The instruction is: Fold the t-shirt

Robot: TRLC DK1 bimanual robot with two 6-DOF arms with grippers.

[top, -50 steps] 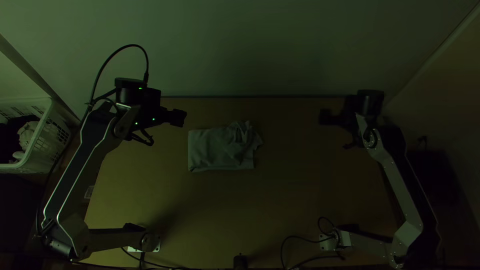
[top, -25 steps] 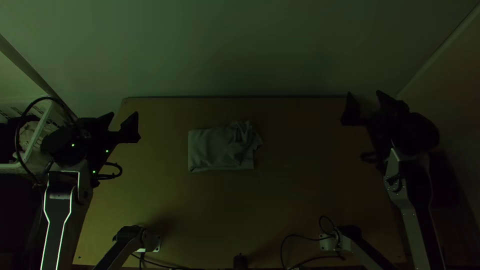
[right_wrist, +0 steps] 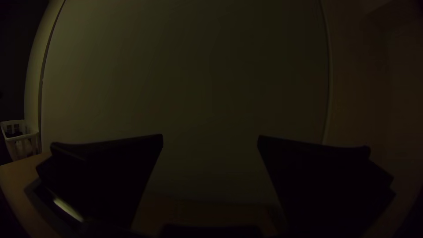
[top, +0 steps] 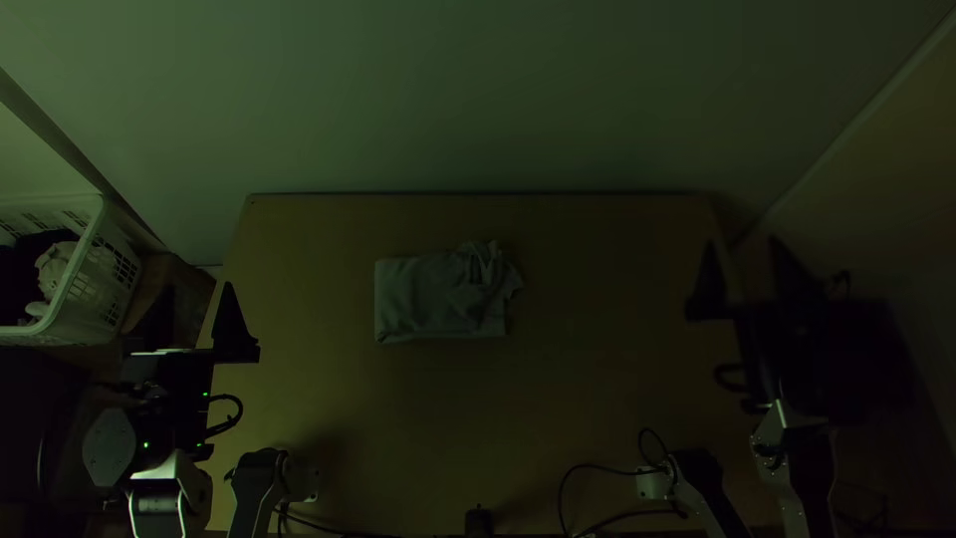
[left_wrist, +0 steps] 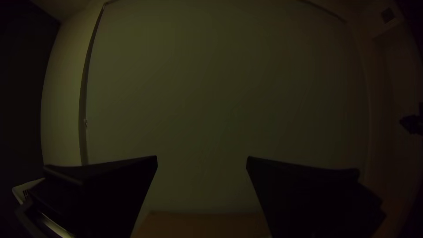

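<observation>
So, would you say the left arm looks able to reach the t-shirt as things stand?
Probably yes: the left tool stands open at the left edge of the table, and only bare wood separates it from the folded t-shirt, though it would need to swing across.

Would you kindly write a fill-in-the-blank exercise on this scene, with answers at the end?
Of the near and far edges of the light wooden table, the folded grey t-shirt lies closer to the ____ one.
In the top view, the white plastic basket stands to the table's ____.
The black left gripper and right gripper both stand ____, not shut.
Of these grippers, ____ touches the t-shirt.
Missing words: far; left; open; neither.
</observation>
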